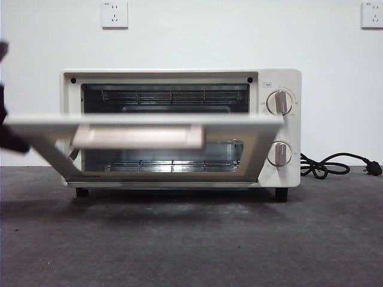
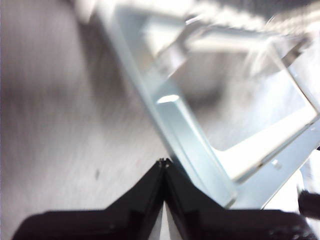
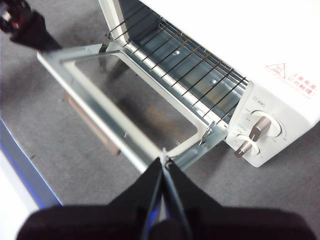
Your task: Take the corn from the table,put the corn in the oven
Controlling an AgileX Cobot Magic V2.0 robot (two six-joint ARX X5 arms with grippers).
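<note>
The cream-white oven [image 1: 286, 82] stands on the dark grey table [image 1: 191, 245] with its glass door [image 1: 36, 124] swung down partway and its beige handle [image 1: 137, 137] facing me. Wire racks [image 1: 173, 95] show inside the cavity, and nothing lies on them. The corn is out of view in every picture. My left gripper [image 2: 164, 163] is shut and holds nothing, right beside the door's metal frame [image 2: 190, 145]; the front view shows that arm [image 1: 7, 128] as a dark blur at the left edge. My right gripper [image 3: 164, 161] hovers shut and holding nothing above the door's near corner [image 3: 200, 145].
A black cord and plug [image 1: 335, 165] trail on the table right of the oven. Two knobs [image 1: 279, 103] sit on the oven's right panel. Two wall sockets [image 1: 114, 14] are behind. The table's edge [image 3: 25, 165] runs past the open door.
</note>
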